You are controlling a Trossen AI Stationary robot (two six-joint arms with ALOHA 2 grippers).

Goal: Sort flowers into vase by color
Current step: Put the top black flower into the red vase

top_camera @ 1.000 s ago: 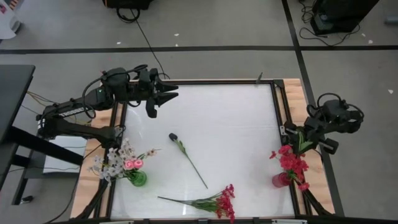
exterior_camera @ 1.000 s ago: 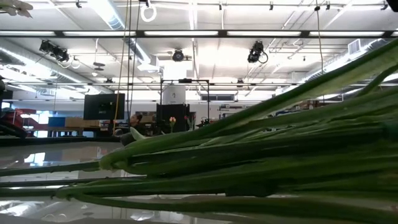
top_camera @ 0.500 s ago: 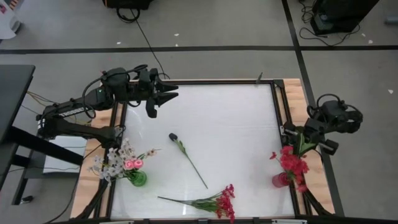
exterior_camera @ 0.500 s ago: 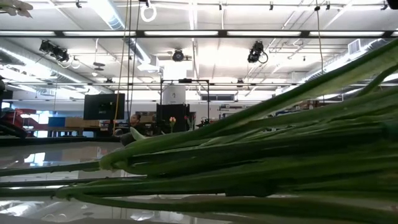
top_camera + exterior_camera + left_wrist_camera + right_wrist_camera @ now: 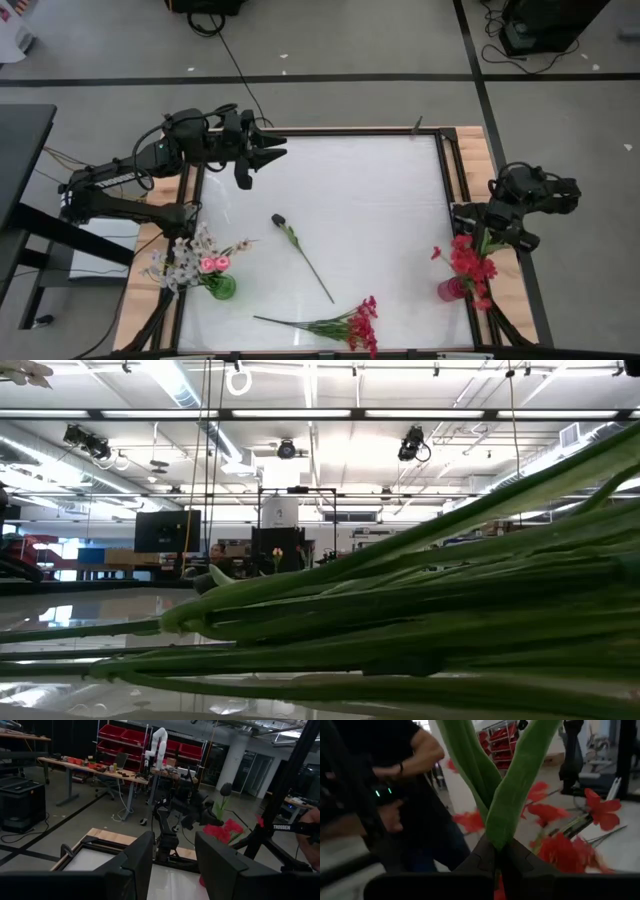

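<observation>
Right gripper [image 5: 484,228] shifts a little inward above the red-flower vase [image 5: 451,289]
Its jaws pinch a green leafy stem [image 5: 512,780] over the red blooms; left jaws stay spread, far from the loose flowers [image 5: 340,325] on the tabletop [image 5: 380,200]

Left hand [image 5: 272,152]: hovers over the far left part of the white surface [image 5: 380,200], fingers spread apart.
Right hand [image 5: 482,228]: at the right edge, just above the red flowers [image 5: 466,262] in a pink vase [image 5: 450,290]; fingers closed on a green stem.
Green vase [image 5: 222,288]: near left edge, holding white and pink flowers [image 5: 190,258].
Dark-budded stem [image 5: 303,257]: lies mid-surface, diagonal.
Red spray [image 5: 335,324]: lies flat at the near edge.
</observation>
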